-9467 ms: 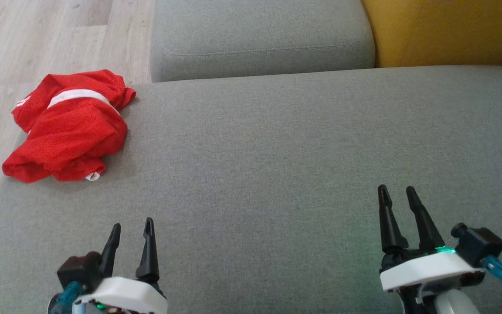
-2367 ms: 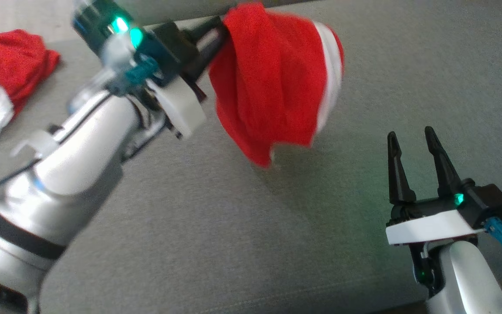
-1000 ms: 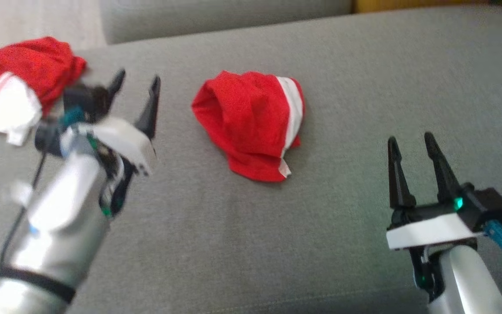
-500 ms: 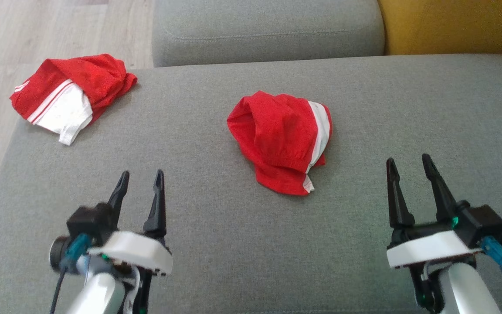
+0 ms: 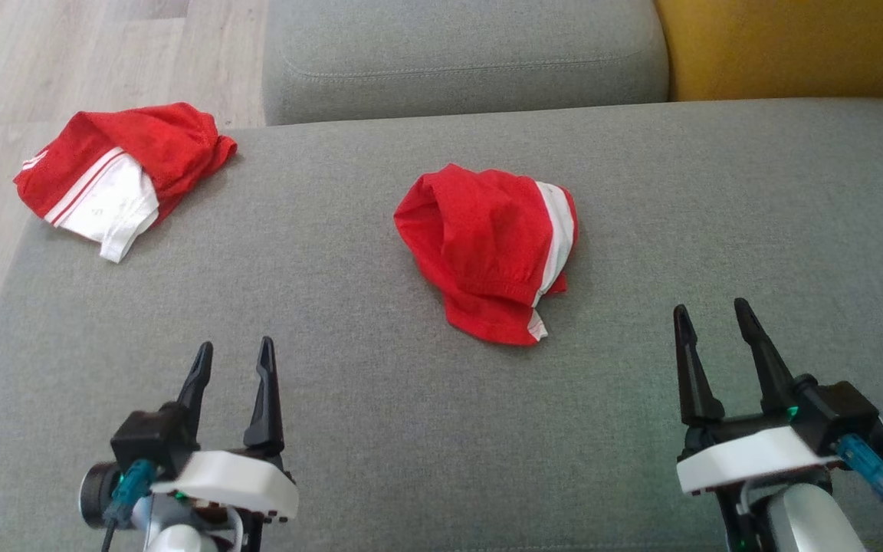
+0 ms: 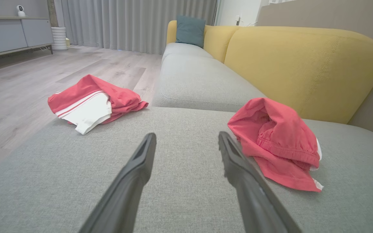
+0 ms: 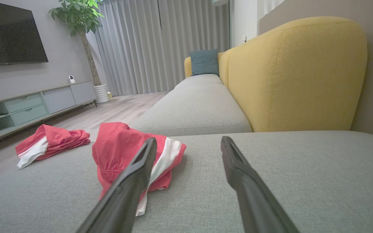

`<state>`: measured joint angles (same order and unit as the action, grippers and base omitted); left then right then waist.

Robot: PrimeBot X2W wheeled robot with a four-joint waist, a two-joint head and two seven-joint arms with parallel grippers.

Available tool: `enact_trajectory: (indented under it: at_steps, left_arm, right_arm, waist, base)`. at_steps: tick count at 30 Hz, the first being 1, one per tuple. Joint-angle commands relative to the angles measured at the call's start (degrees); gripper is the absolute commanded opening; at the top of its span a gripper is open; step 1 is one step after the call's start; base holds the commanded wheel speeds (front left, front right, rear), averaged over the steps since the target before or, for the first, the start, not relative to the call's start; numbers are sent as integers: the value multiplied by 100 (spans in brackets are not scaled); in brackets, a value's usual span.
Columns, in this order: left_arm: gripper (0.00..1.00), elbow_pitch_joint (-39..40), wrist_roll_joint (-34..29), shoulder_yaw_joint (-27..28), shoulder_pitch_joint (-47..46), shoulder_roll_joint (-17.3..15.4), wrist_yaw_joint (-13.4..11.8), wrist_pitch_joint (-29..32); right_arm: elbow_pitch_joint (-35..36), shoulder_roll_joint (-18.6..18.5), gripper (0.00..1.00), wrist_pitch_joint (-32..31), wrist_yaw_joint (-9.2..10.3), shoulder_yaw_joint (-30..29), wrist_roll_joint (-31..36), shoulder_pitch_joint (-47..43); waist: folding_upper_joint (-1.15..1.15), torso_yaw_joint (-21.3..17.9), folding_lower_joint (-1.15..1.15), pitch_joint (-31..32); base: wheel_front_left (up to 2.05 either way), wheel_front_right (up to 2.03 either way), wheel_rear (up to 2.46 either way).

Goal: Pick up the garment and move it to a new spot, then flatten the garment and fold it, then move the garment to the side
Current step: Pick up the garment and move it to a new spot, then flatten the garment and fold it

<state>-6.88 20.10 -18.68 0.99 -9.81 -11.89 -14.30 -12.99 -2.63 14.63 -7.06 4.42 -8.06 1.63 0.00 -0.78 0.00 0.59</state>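
Left tool (image 5: 234, 345) and right tool (image 5: 710, 307) have tapered black fingers (image 5: 261, 399), white collars (image 5: 234, 483), teal plugs (image 5: 863, 460).

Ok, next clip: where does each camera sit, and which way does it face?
Head view: on the head, looking down at the grey fabric sofa seat and the crumpled red white-striped garment mid-seat; left pincer lower left, right pincer lower right, both open.
Left wrist view: on the left wrist, low over the seat, facing along the sofa; its dark fingers at bottom.
Right wrist view: on the right wrist, facing likewise; own fingers in front.
Both wrist views share the garment and yellow sofa backrest.
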Motion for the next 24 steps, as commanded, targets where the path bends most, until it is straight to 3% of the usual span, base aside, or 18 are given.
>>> enact_trajectory:
  at_steps: [1, 24]
  left_arm:
    - [100, 127, -73, 289, -193, 14, 39, -70]
    - [100, -58, -538, 716, -100, 363, 501, -70]
  right_arm:
    - [145, -25, 100, 37, -43, 140, 0, 192]
    - [53, -25, 100, 37, -43, 96, 23, 230]
  waist:
    - [0, -4, 0, -5]
    - [0, 0, 0, -56]
  base:
    - [0, 0, 0]
    - [0, 0, 0]
